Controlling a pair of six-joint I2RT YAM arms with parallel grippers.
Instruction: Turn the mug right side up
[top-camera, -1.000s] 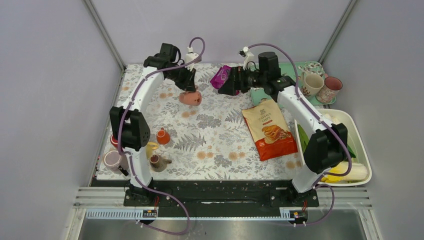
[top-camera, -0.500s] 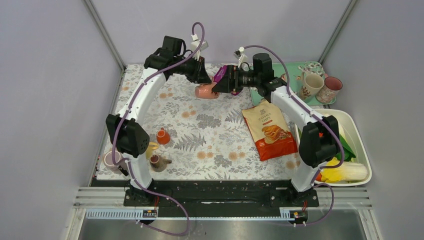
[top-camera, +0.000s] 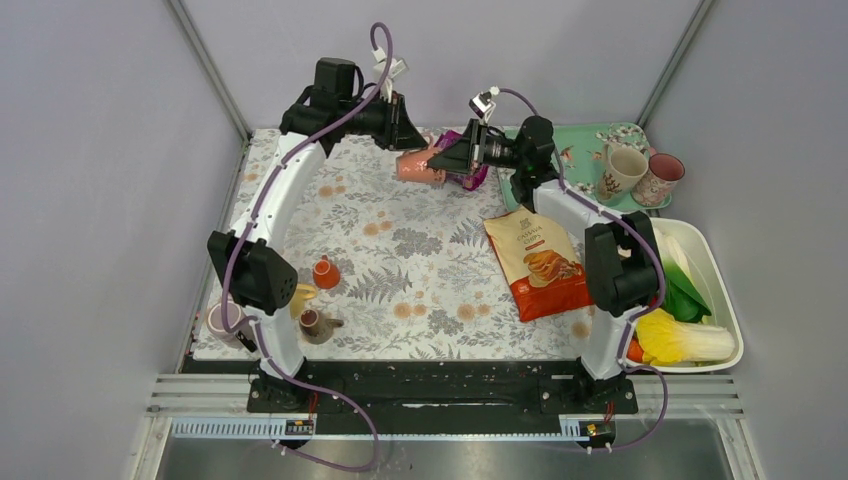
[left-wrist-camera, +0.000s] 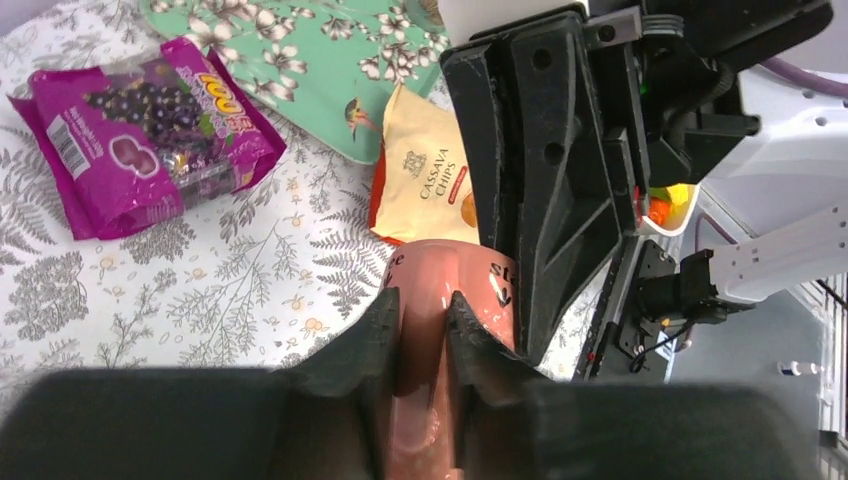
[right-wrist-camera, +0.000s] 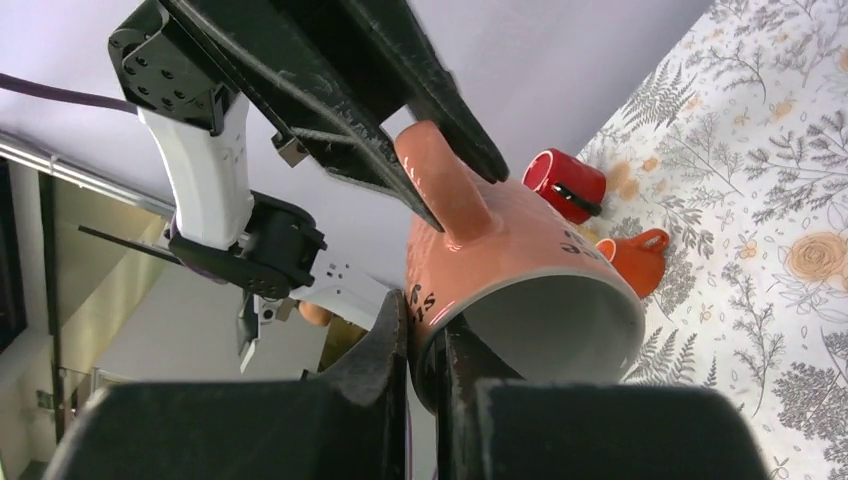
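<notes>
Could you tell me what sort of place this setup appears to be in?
Probably a lab test cell dressed as a kitchen table: plain grey panels wall in a floral tablecloth, with mugs on a green tray and vegetables in a white tub.

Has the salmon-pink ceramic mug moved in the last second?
Yes. The salmon-pink ceramic mug went right and farther back, now beside the purple snack packet.

The mug (top-camera: 418, 166) sits between left pincer (left-wrist-camera: 420, 310) and right pincer (right-wrist-camera: 425, 330), tray (top-camera: 585, 150) rightward
</notes>
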